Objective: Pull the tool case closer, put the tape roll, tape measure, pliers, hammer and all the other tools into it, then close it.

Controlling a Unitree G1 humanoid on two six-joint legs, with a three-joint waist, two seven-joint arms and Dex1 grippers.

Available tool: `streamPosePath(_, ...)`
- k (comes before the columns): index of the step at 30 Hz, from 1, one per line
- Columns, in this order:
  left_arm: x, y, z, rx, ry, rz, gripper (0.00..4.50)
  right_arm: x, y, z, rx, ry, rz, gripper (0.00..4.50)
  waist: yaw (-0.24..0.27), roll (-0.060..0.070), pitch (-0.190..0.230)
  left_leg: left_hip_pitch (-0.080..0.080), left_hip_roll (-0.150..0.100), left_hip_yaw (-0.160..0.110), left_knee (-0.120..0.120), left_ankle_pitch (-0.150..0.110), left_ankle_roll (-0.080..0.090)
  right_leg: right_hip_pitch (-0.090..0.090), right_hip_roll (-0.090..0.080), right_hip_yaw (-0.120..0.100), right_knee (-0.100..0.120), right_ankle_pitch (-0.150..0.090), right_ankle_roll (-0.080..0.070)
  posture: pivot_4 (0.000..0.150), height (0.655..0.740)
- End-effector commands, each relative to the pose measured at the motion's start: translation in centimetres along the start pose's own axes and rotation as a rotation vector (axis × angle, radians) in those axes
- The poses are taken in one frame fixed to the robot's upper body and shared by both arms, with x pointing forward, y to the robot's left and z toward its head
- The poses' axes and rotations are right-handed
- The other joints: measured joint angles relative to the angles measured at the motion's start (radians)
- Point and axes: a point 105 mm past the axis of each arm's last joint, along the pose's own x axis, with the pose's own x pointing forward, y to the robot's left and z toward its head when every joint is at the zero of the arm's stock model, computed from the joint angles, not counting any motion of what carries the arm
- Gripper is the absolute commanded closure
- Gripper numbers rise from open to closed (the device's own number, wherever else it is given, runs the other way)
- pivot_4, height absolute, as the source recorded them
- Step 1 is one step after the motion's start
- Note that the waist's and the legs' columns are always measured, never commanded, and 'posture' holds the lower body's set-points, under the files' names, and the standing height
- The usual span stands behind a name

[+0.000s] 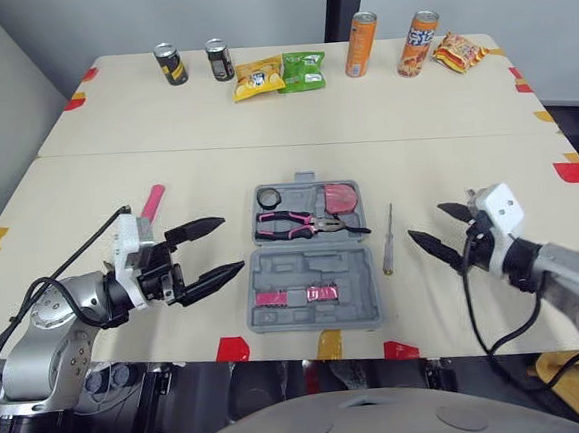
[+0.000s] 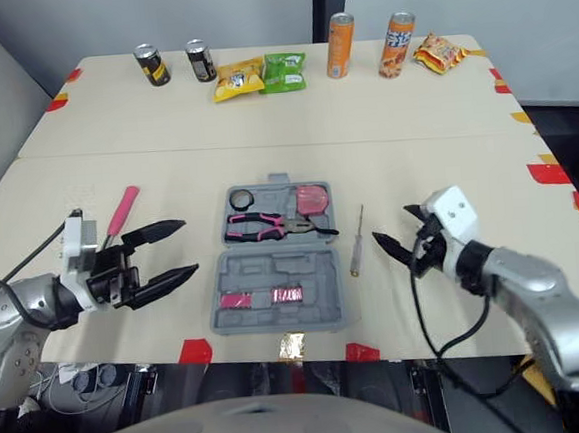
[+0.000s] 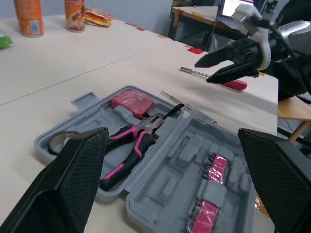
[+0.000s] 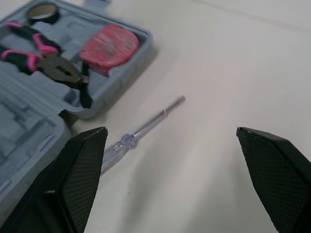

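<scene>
Case [image 1: 304,275] lies open on the table [image 1: 162,126] between the left gripper [image 1: 233,243] and right gripper [image 1: 424,221], both spread wide, holding nothing. Inside: one pliers [image 1: 295,223], one tape roll [image 1: 269,197], one tape measure [image 1: 342,197]. One screwdriver [image 1: 389,239] lies between it and the right gripper. One pink handle [image 1: 153,201] lies left. Four cans [image 1: 361,43], three bags [image 1: 258,78] far back.

Matt grey plastic case [image 1: 360,281] on a smooth, matt table [image 1: 163,136]. The screwdriver [image 1: 388,241] pairs a clear plastic handle with a bare metal shaft.
</scene>
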Motion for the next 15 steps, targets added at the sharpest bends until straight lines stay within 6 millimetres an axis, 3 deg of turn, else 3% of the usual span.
streamPosePath(1,0.3,-1.8,1.2,0.028,-0.013,-0.136,0.00,0.3,1.6,0.3,0.045,0.005,-0.057,0.01,0.000,0.000,0.000,0.000,0.000,0.000,0.000,0.000,0.000,0.000,0.000,0.000,0.000,0.000,0.000,0.150,0.7400)
streamPosePath(6,-0.5,-2.8,1.7,-0.013,0.020,-0.288,0.00,1.3,3.6,-0.1,0.109,0.040,-0.111,0.01,0.001,0.001,0.000,0.001,0.000,0.000,-0.001,0.000,-0.004,-0.002,0.001,0.001,0.003,0.000,-0.001,0.150,0.7400)
streamPosePath(15,-0.6,-2.2,2.4,0.013,0.032,-0.295,0.00,3.3,4.4,0.3,0.131,0.039,-0.197,0.01,-0.001,0.001,0.000,0.001,0.000,0.000,0.000,-0.004,-0.015,-0.002,0.001,0.002,0.003,0.000,0.001,0.150,0.7400)
